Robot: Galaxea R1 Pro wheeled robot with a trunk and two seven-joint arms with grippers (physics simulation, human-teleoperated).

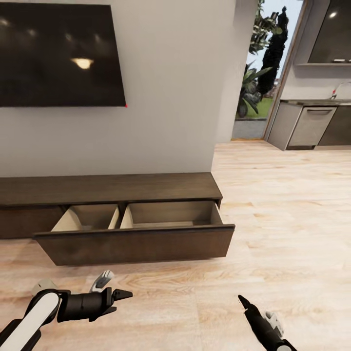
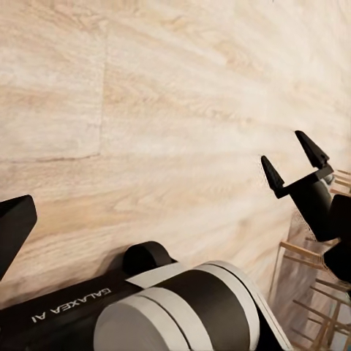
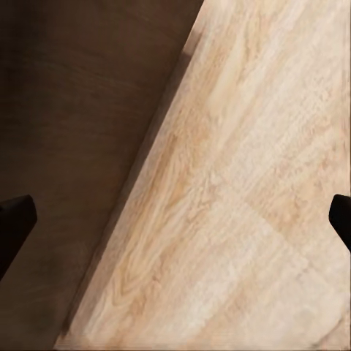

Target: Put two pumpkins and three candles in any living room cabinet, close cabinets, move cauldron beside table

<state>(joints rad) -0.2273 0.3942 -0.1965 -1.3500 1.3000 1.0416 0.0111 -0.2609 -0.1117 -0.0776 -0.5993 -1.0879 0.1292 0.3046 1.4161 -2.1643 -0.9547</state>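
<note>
The long, low, dark brown cabinet (image 1: 107, 190) stands against the white wall. Its wide right-hand drawer (image 1: 136, 243) is pulled out, and the visible parts of its two pale beige compartments (image 1: 165, 214) hold nothing. My left gripper (image 1: 119, 301) hovers open over the floor in front of the drawer, to the left. My right gripper (image 1: 245, 301) is open near the floor to the right and also shows in the left wrist view (image 2: 289, 153). In the right wrist view its fingers (image 3: 14, 227) stand wide apart over the drawer front (image 3: 73, 110) and the floor. The pumpkins, candles and cauldron are out of view.
A black TV (image 1: 58, 53) hangs on the wall above the cabinet. Light wood floor (image 1: 282, 219) stretches to the right towards a kitchen with grey counters (image 1: 312, 124). A doorway with plants (image 1: 253, 87) opens at the back.
</note>
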